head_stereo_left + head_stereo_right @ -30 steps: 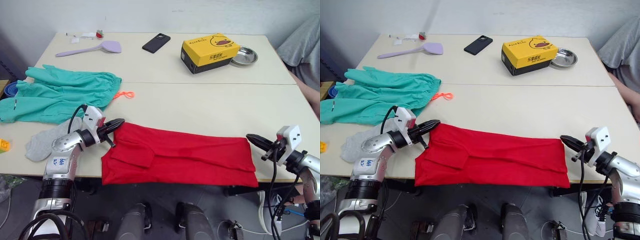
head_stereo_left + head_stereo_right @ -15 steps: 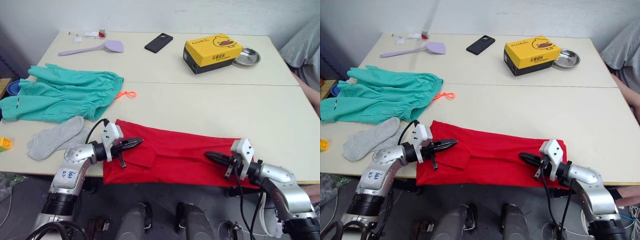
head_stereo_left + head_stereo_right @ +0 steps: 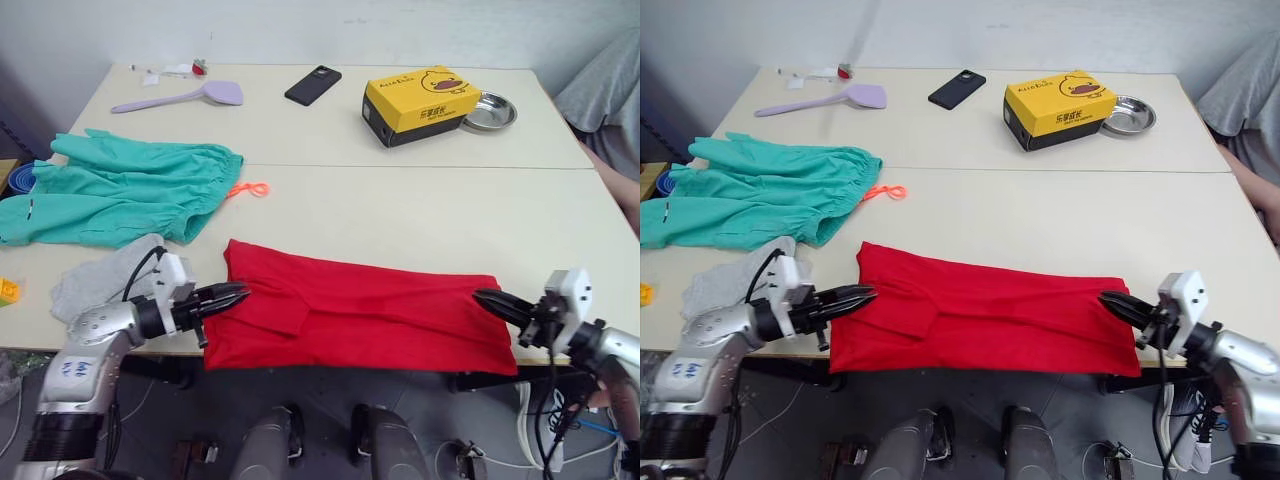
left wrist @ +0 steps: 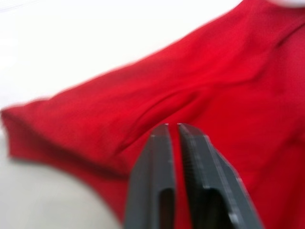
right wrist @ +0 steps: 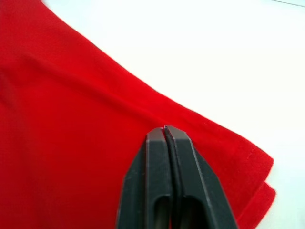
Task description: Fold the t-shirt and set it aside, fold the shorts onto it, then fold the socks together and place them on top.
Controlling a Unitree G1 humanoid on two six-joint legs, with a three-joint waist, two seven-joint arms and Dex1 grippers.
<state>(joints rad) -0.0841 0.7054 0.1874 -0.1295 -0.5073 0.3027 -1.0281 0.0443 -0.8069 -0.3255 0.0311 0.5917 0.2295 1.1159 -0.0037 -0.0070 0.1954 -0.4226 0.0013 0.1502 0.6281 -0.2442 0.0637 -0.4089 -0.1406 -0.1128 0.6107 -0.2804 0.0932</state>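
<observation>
The red t-shirt [image 3: 360, 310] lies part-folded along the desk's [image 3: 420, 215] near edge, its hem overhanging. Both the left hand [image 3: 232, 296] and the right hand [image 3: 490, 300], fingers together and holding nothing, hover at its ends. A shallow pinch could drag the cloth off. Farther back lie the socks [image 3: 100, 280] and the shorts [image 3: 120, 190].

Before me the red shirt [image 3: 370, 315] lies folded into a long band along the table's near edge. Teal shorts [image 3: 115, 188] sprawl far left, grey socks [image 3: 105, 283] just below them.
</observation>
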